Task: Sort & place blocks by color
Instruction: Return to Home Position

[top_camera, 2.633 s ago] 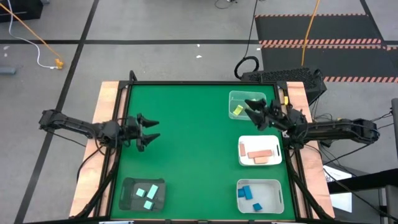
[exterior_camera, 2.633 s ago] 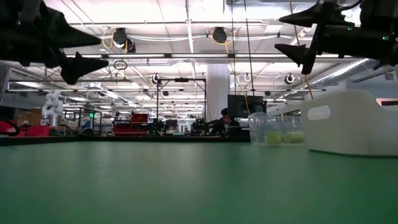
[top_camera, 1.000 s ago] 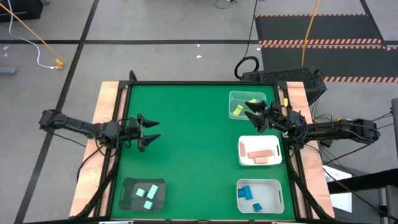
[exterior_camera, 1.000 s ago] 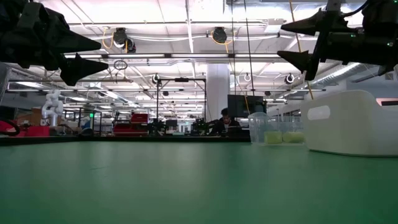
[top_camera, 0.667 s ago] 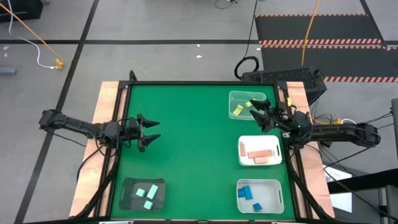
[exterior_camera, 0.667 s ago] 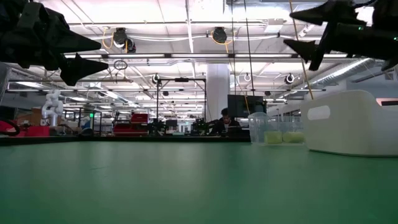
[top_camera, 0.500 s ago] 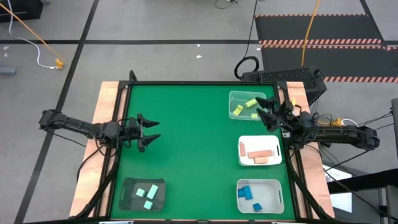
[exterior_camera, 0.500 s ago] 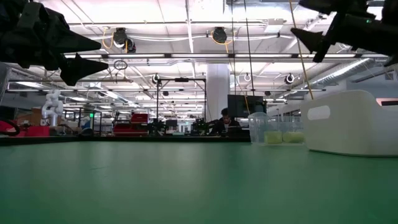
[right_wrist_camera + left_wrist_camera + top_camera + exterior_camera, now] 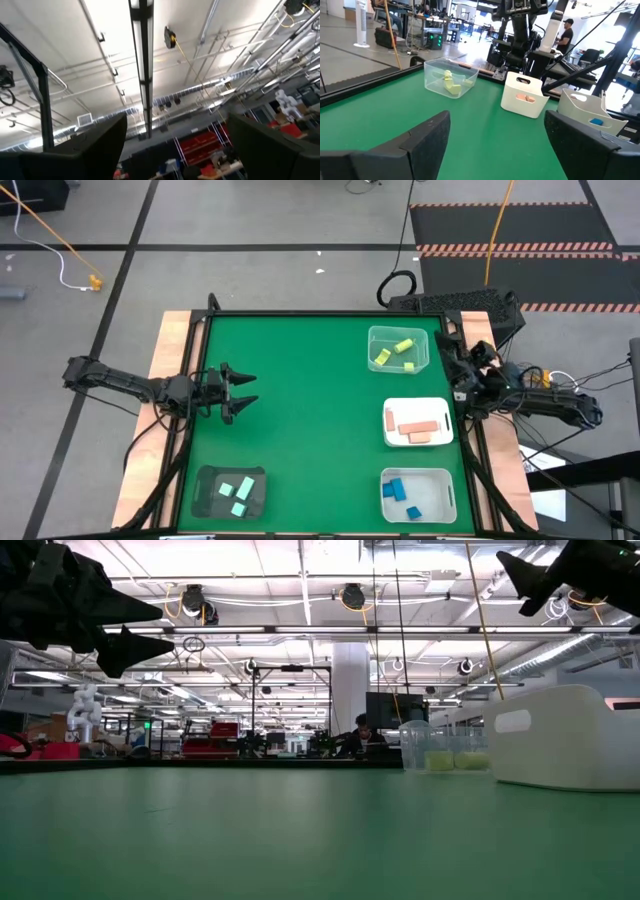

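Note:
The blocks lie sorted in four trays: yellow blocks point(image 9: 382, 357) in the clear tray point(image 9: 398, 332), salmon pink blocks point(image 9: 417, 427) in a white tray point(image 9: 390, 436), blue blocks point(image 9: 399, 489) in the near white tray point(image 9: 450, 492), and mint green blocks point(image 9: 237, 491) on a dark tray point(image 9: 204, 480). My left gripper point(image 9: 250, 389) hovers open above the table's left side. My right gripper point(image 9: 452, 355) is open at the table's right edge, beside the clear tray. It is raised high point(image 9: 512, 582) and tipped up, so its wrist view shows mostly the ceiling.
The middle of the green table point(image 9: 310, 410) carries no objects. Three trays line the right side, and the dark tray sits at the near left corner. Wooden borders point(image 9: 165, 350) edge the table left and right. People stand in the room beyond point(image 9: 565, 31).
My right gripper has drawn back from over the clear tray toward the table's right edge. It has risen and tipped upward, staying open. Its retreat has uncovered the yellow blocks in the clear tray. The left arm has kept still.

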Motion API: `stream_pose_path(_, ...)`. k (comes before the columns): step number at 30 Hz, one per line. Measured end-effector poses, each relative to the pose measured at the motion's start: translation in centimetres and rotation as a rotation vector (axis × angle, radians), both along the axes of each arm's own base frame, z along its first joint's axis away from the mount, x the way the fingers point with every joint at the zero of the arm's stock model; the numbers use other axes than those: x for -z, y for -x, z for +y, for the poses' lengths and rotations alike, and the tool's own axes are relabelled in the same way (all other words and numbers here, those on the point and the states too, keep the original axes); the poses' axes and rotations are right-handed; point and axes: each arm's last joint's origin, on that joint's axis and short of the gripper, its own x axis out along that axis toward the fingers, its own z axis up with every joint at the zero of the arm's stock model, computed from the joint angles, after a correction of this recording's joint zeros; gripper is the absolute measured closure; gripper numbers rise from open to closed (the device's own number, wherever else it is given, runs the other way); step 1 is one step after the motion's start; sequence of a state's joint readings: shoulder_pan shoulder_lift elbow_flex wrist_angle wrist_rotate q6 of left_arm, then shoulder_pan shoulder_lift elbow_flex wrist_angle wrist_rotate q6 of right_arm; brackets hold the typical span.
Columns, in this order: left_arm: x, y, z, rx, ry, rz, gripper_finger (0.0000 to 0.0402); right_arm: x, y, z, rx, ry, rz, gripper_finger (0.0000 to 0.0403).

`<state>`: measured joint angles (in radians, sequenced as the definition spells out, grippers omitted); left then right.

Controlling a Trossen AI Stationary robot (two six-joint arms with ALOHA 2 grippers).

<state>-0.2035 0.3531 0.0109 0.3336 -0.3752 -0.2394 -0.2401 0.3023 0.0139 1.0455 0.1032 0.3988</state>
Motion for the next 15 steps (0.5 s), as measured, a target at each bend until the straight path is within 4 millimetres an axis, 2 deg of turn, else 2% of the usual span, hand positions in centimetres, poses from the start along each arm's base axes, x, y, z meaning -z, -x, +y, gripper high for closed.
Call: stream_pose_path(15,0.0,0.0,-0.01,0.001,0.0,0.0,0.0085,-0.12,0.25,0.06,0.0,0.004,-0.017,0.0069)
